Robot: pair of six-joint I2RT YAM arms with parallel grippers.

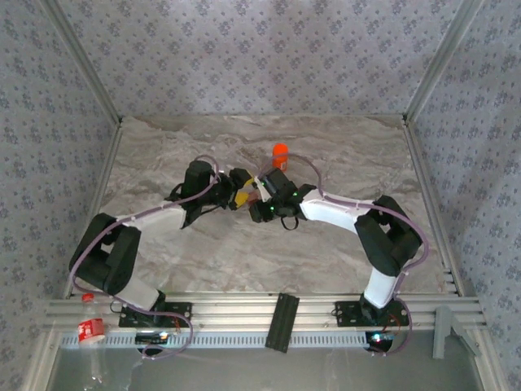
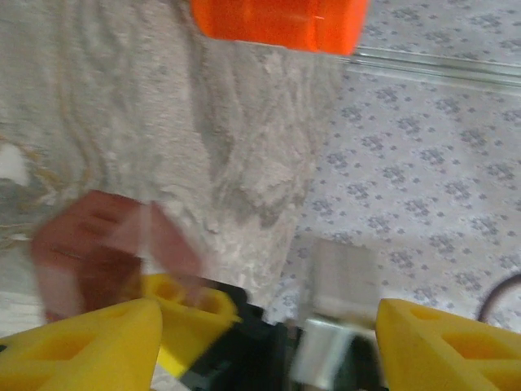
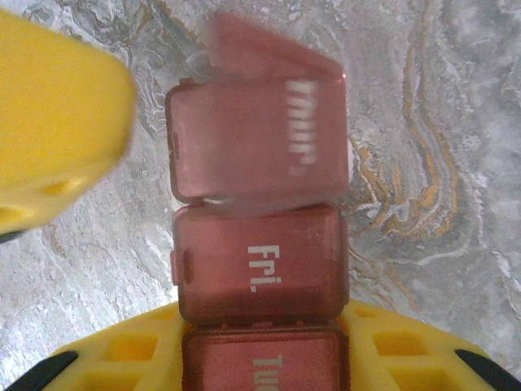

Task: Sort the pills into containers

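Both arms meet over the middle of the marble tabletop (image 1: 244, 252), wrists nearly nose to nose. The right end effector (image 3: 260, 358) is clamped on the container strip (image 3: 260, 273): its yellow fingers (image 3: 114, 354) press in from either side at the near end of the reddish-brown row, and the strip juts out ahead of them above the marble. Three joined compartments show in the right wrist view. The nearest sits between the fingers with its label cut off at the frame edge, the middle one reads "Fri." with its lid down flat, and the far one has its lid (image 3: 269, 73) tipped up and blurred, the lettering on it too smeared to read for sure. A yellow finger of the other arm sits just beside that far compartment at its left corner; contact is hard to call through the blur. The left end effector (image 2: 269, 326) has its fingers well apart, nothing pinched between them, with the strip showing as a reddish blur just beyond its left finger. The orange bottle (image 1: 279, 151) stands upright on the tabletop behind the two wrists, near but apart from both.
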